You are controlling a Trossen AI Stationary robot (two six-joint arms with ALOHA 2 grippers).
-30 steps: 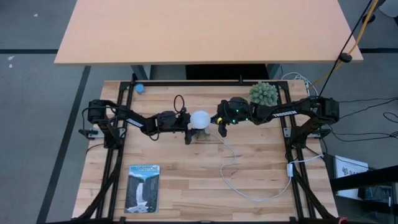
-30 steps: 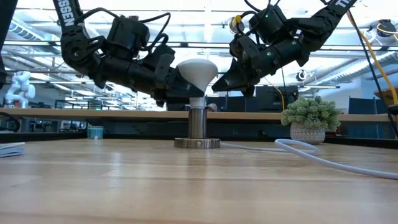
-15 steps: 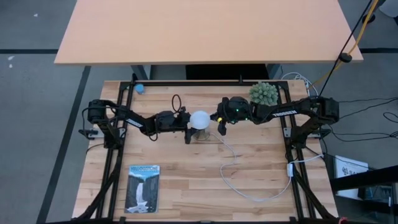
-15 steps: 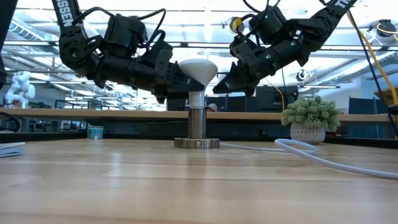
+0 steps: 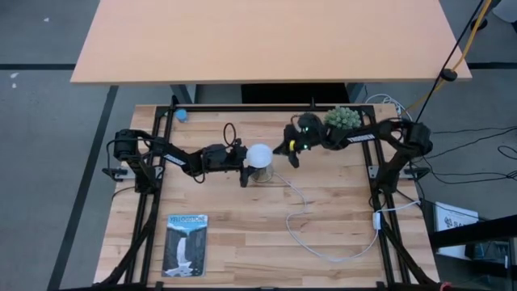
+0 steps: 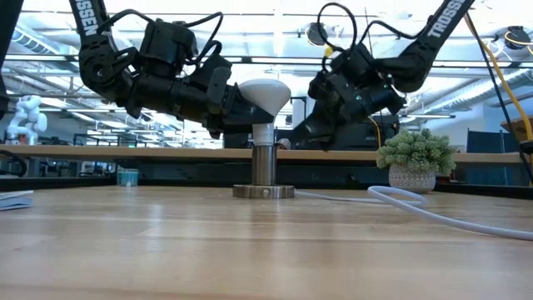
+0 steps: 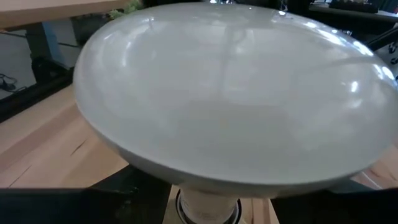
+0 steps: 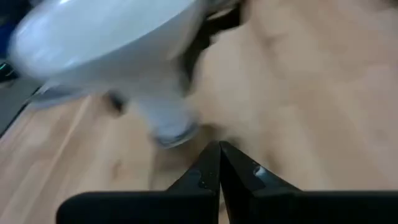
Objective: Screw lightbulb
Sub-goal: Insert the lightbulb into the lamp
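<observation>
The lightbulb (image 6: 264, 98) is seen upright at mid bench, globe up, its narrow base seated in a metal socket (image 6: 264, 167) whose round foot lies flat on the wooden bench (image 5: 242, 242). In the high view the lightbulb (image 5: 259, 155) shows as a white disc w/ the socket partly visible just below it.

The left gripper (image 5: 243, 164) is held level at the bulb's left side; its fingers are clamped on the lightbulb, one on each flank under the globe's rim, as the left wrist view shows w/ the globe (image 7: 230, 93) filling nearly the whole pic.

The right gripper (image 5: 292, 157) is placed just to the bulb's right, not touching it, approx. level w/ the globe in the low view (image 6: 293, 143). Its fingers (image 8: 211, 163) are pressed together w/ nothing btwn them, tips aimed toward the socket foot.

A white cord (image 5: 307, 234) is run from the socket across the bench to the right edge. A small potted plant (image 5: 342, 120) is set at the far right, a blue picture card (image 5: 186, 244) at the near left.
</observation>
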